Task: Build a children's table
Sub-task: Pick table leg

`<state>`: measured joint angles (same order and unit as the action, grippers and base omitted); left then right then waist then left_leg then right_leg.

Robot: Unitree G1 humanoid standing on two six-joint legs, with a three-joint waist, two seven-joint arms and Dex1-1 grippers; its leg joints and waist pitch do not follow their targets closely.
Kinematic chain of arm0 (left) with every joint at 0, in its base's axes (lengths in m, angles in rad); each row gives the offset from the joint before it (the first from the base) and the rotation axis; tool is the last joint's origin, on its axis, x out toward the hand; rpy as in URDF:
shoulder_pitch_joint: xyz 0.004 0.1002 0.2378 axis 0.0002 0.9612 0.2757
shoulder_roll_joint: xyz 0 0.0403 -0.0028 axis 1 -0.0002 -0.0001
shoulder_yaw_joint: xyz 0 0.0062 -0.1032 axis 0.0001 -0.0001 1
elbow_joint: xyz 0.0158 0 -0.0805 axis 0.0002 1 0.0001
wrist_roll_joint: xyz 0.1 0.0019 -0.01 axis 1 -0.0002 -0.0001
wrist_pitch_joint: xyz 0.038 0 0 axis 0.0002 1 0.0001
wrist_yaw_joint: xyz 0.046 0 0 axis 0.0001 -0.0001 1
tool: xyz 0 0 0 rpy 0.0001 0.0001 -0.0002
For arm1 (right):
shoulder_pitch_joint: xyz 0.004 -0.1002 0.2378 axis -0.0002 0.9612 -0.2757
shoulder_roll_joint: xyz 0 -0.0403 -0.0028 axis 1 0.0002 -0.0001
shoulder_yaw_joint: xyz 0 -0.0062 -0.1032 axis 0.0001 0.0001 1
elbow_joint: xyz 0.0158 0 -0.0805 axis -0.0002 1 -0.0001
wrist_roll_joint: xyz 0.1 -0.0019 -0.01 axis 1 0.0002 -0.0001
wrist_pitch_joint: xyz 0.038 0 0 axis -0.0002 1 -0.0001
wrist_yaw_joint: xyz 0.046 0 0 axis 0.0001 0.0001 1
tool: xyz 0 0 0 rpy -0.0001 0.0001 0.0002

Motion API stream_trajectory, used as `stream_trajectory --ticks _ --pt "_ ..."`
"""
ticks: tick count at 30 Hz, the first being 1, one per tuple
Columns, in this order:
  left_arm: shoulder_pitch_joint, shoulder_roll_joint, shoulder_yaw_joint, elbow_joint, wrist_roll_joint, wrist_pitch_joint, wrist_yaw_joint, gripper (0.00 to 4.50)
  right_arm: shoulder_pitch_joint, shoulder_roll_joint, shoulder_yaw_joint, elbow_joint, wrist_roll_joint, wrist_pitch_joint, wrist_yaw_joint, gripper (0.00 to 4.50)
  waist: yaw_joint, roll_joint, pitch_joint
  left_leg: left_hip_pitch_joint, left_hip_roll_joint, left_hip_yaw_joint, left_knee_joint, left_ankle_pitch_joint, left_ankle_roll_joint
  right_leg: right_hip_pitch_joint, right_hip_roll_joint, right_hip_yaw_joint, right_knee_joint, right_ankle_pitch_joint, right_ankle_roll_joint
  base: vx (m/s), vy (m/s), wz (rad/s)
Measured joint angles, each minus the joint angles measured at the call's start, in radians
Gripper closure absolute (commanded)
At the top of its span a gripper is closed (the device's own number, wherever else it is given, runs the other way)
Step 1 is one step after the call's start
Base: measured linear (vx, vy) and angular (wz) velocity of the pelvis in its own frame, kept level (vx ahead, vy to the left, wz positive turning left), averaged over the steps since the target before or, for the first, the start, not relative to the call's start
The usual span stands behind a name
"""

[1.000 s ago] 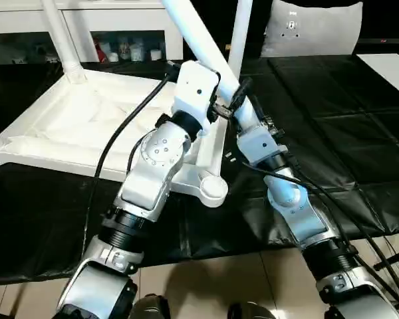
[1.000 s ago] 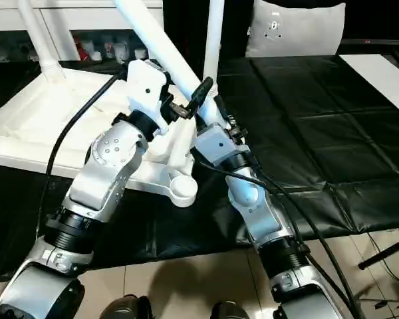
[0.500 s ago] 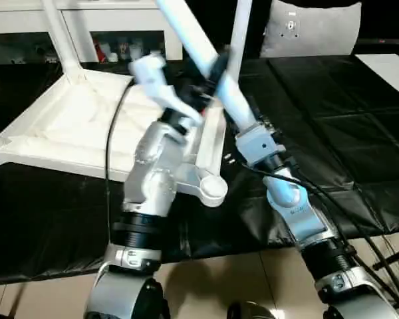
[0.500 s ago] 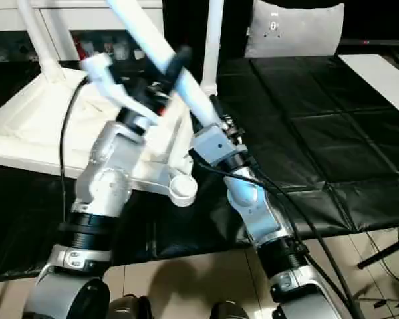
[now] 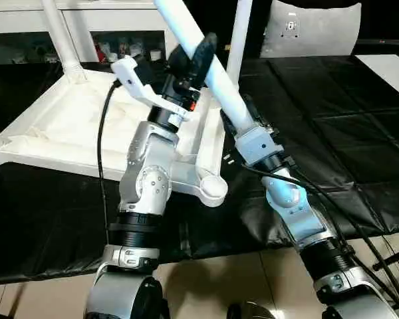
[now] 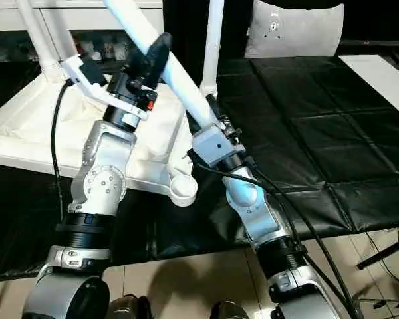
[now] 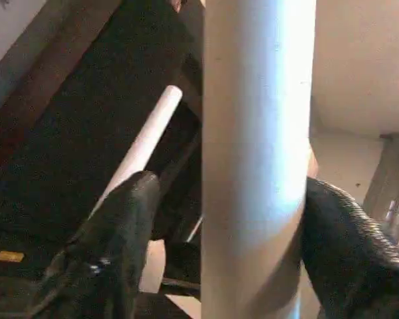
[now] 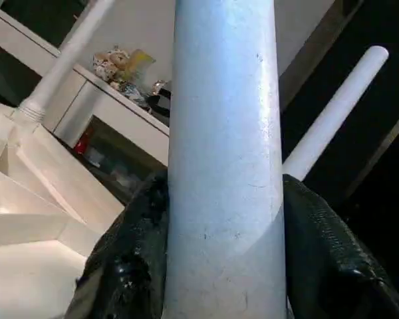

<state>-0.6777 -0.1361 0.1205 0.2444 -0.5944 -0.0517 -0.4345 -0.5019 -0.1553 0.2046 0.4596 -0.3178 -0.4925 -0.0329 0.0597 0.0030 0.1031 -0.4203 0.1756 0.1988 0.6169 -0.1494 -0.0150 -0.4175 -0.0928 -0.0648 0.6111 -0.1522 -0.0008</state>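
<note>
We kept the loose leg slanted toward eleven o'clock above the upturned tabletop on the counter, right claw clamped low, left claw straddling it higher, apparently to steer it toward the empty socket.

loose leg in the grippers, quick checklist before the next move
1. Right gripper clamped on the loose leg: ok.
2. Left gripper closed on that leg: not ok, one finger stands off the tube.
3. Near corner socket empty: ok.
4. Leg's lower end lined up with that socket: cannot tell, the arms hide it.
5. Far legs seated upright in the tabletop: ok.
</note>
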Motion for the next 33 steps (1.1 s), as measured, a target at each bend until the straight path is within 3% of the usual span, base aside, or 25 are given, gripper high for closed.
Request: stream_trajectory --ticks 6,11,21,27,33 --pt "0.0 0.002 -0.018 0.027 0.023 -0.014 -0.016 1.88 0.003 -0.001 0.0 0.001 0.008 0.0 0.015 2.64 0.0 0.0 0.0 0.0 0.0 0.0 0.0 0.0 0.0 0.0 0.0 0.0 0.0 0.0 0.0 0.0 0.0 0.0" --pt "-0.003 0.074 -0.107 0.098 0.215 -0.127 -0.005 2.26 0.003 0.0 0.0 0.034 0.068 -0.003 0.07 2.64 -0.001 0.0 0.0 0.0 0.0 0.0 0.0 0.0 0.0 0.0 0.0 0.0 0.0 0.0 0.0 0.0 0.0 0.0" --pt "-0.005 0.149 -0.214 0.13 0.394 -0.303 0.002 2.38 -0.015 0.018 -0.003 0.065 0.157 0.023 0.132 2.64 -0.001 0.0 0.0 0.0 0.0 0.0 0.0 0.0 0.0 0.0 0.0 0.0 0.0 0.003 -0.004 0.0 0.0 0.0" --pt "-0.005 0.166 -0.229 0.155 0.425 -0.347 0.004 2.38 -0.028 0.022 -0.003 0.075 0.2 0.055 0.183 2.64 0.001 0.0 0.0 0.0 0.0 0.0 0.0 0.0 0.0 0.0 0.0 0.0 0.0 0.003 -0.005 0.0 0.0 0.0" --pt "0.006 0.145 -0.196 0.145 0.328 -0.271 -0.021 2.39 -0.028 0.018 -0.003 0.075 0.206 0.07 0.212 2.64 0.002 0.0 0.0 0.0 0.0 0.0 0.0 0.0 0.0 0.0 0.0 0.0 0.0 0.004 -0.006 0.0 0.0 0.0"
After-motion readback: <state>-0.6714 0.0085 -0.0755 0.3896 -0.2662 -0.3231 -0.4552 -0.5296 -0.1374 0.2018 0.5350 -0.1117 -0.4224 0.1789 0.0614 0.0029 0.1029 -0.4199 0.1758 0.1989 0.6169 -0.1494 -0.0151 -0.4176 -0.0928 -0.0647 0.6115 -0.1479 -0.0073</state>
